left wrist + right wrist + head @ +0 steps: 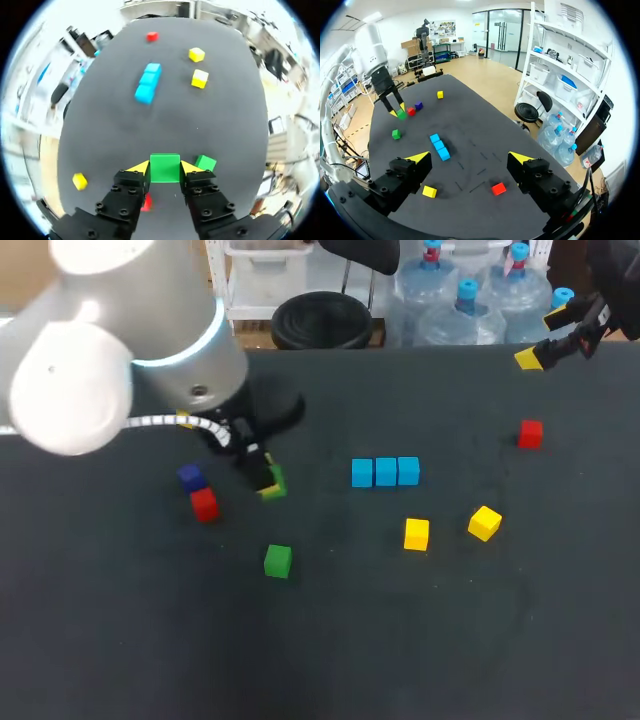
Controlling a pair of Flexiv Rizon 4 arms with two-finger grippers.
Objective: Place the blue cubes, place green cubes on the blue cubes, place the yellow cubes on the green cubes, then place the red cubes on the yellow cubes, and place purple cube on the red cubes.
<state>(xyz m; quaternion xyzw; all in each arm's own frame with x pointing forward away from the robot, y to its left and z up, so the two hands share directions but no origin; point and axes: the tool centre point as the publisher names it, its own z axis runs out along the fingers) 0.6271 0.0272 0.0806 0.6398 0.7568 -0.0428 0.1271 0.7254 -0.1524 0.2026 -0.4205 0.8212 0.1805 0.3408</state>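
**Table** (400, 660): dark surface that carries every cube.

**Left gripper** (164, 170): left of the table's middle. Its fingers pinch a green cube (273, 483) from two sides, one yellow tip on each side face. The cube is clear of the table.

**Right gripper** (470, 159): over the far right corner, fingers spread wide with nothing between them.

**Row of blue cubes** (386, 471): three cubes touching side by side near the table's middle. The row's long axis runs parallel to the far edge.

**Second green cube** (278, 561): loose, just beside the left gripper on the side toward the near edge.

**Yellow cubes:** two lie apart from each other, nearer the near edge than the row, one (416, 534) about level with the row's right end and the other (484, 523) further right. A third (79, 181) sits toward the left edge.

**Red cubes:** one (204, 504) near the left gripper, one (530, 434) toward the right edge.

**Purple cube** (191, 477): dark, touching or just beside the near-left red cube.

**Governing relation:**
- The row lies ahead of the left gripper toward the right edge, with bare table between them.
- The row's long axis points roughly back at that gripper, so the row's left-end cube is the closest landing spot.
- The left arm is the nearer of the two and already holds the right colour. The likely next step is to carry the green cube over the row and lower it squarely onto a blue cube.
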